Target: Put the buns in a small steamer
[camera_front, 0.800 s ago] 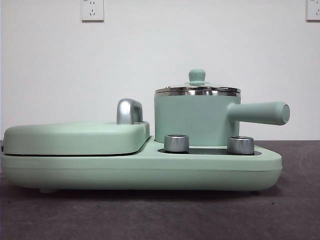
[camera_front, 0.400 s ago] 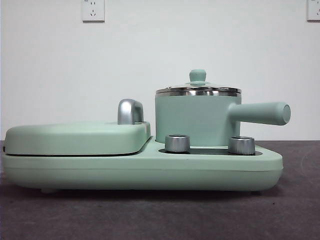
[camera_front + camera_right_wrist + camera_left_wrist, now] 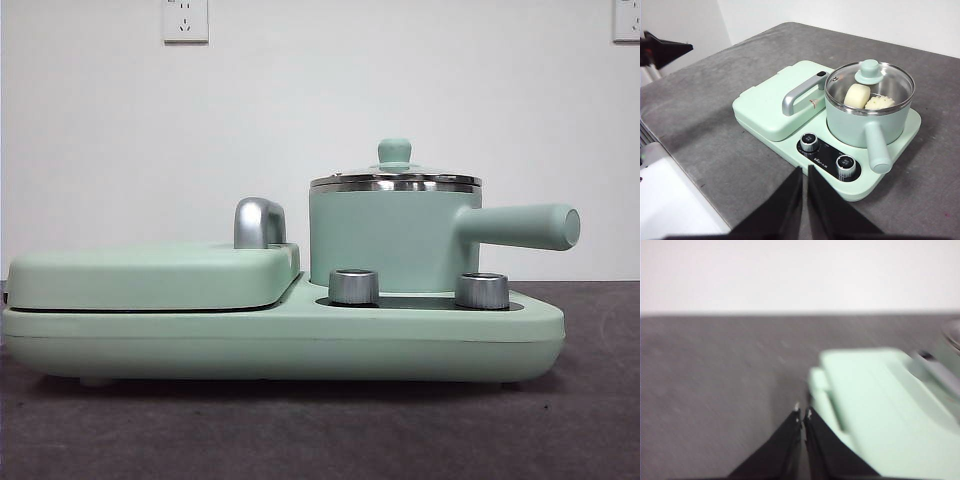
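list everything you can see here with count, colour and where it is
small steamer: 1, mint green with steel rim, standing on the cooker base behind the knobs, side handle pointing out
glass lid: 1, clear with steel rim and green knob, closed on the small steamer
buns: 2, creamy white, inside the small steamer under the lid, one smooth, one ridged
griddle plate: 1, mint green with chrome handle, closed, beside the small steamer
knobs: 2, silver, on the black panel at the base front
table: 1, dark grey
wall sockets: 2, white, high on the wall
left gripper: black, jaws together, near the griddle plate's corner
right gripper: black, jaws together, back from the cooker
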You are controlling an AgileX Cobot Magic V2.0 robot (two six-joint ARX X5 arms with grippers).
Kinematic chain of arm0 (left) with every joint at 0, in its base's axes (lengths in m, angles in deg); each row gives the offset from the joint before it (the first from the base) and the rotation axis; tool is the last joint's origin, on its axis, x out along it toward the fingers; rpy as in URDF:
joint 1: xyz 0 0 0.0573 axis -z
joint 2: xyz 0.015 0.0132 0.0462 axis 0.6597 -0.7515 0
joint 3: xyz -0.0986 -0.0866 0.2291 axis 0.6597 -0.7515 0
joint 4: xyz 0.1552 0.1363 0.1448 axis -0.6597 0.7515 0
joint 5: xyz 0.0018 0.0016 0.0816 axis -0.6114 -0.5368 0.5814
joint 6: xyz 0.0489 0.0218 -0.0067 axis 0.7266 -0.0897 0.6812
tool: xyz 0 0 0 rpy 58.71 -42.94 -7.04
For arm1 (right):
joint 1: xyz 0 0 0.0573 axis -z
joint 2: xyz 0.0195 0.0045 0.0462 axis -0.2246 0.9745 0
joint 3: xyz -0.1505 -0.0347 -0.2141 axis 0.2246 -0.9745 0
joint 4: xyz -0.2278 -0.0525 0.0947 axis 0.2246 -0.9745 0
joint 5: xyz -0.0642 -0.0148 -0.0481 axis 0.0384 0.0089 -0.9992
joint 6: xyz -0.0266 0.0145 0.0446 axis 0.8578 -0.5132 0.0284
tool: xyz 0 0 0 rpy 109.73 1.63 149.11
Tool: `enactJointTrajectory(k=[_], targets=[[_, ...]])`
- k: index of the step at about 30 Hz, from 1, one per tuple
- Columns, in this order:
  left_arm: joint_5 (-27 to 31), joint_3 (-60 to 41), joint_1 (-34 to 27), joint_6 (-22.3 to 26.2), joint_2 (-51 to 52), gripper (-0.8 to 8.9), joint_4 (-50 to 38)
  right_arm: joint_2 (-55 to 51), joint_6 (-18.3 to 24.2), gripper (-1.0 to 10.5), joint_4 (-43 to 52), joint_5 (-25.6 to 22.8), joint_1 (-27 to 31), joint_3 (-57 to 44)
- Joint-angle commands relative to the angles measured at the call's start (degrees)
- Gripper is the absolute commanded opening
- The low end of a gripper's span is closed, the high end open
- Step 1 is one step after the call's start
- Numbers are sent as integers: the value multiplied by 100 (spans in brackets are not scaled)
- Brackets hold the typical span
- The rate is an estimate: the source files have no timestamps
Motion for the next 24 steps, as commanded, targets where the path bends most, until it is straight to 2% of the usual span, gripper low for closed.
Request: enactJointTrajectory(k=[1, 8, 24], targets=[[13, -708, -192, 151, 315, 16, -715, 24, 39, 15, 61, 2, -28, 48], [13, -1556, -492, 114, 809, 16, -861, 24, 39, 15, 61, 2, -28, 48], [4, -1989, -621, 205, 824, 16, -852, 22, 39, 15, 59, 2, -28, 48]])
